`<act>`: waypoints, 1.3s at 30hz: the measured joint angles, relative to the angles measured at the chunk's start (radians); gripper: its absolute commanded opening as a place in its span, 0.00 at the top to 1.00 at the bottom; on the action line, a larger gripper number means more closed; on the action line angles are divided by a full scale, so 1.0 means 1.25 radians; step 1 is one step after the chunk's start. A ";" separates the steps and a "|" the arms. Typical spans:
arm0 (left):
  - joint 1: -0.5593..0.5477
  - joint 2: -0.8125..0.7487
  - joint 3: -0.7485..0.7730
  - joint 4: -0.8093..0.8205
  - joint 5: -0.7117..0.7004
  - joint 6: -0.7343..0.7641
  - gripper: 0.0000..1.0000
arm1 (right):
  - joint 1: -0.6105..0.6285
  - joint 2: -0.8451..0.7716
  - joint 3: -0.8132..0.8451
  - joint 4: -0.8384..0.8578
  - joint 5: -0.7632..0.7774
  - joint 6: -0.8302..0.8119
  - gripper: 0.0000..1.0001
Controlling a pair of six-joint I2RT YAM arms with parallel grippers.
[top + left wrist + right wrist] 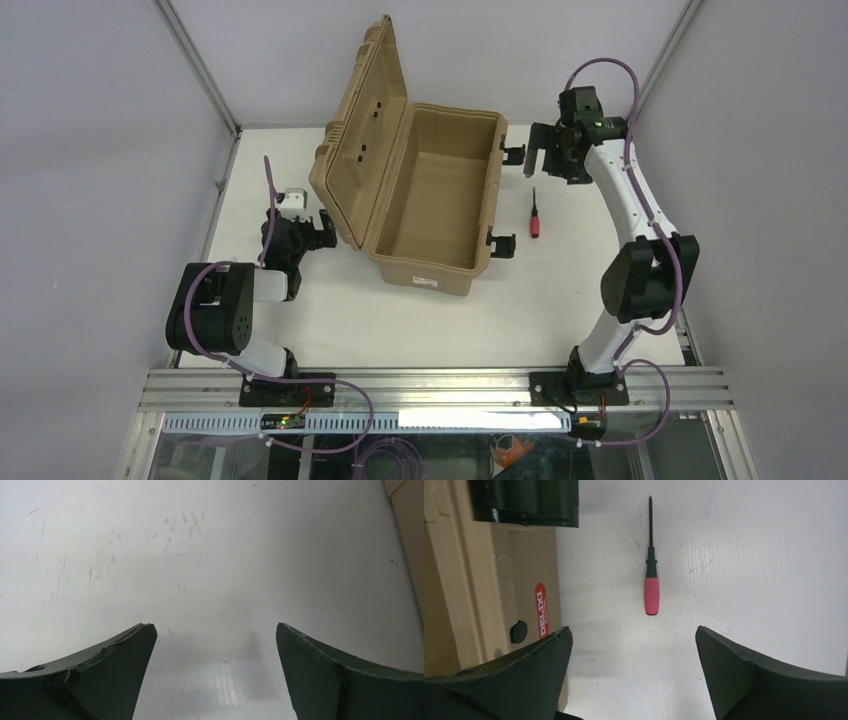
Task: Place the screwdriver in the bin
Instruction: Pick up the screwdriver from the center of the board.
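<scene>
Tan plastic bin stands open on the surface. Approach step: the right gripper, jaws wide and empty, faces the screwdriver lying just right of the bin. Next it should descend onto the red handle, avoiding the black latch nearby. Left gripper open, empty.

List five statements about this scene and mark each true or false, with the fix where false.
1. The lid of the bin stands open. True.
2. The screwdriver lies inside the bin. False: it lies on the table, outside the bin, on the right arm's side.
3. The right tool is open and holds nothing. True.
4. The left tool grips the screwdriver. False: it is open and empty over bare table, on the lid side of the bin.
5. The screwdriver's handle is red. True.
</scene>
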 measured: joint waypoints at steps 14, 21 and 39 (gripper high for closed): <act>0.000 0.000 0.000 0.000 0.000 0.000 0.01 | -0.020 0.129 -0.071 0.037 -0.034 0.003 0.11; 0.000 0.000 0.000 0.000 0.000 0.000 0.01 | -0.021 0.188 -0.083 0.058 -0.030 0.004 0.18; 0.000 0.000 0.000 0.000 0.000 0.000 0.01 | -0.022 0.260 -0.134 0.089 -0.012 0.009 0.42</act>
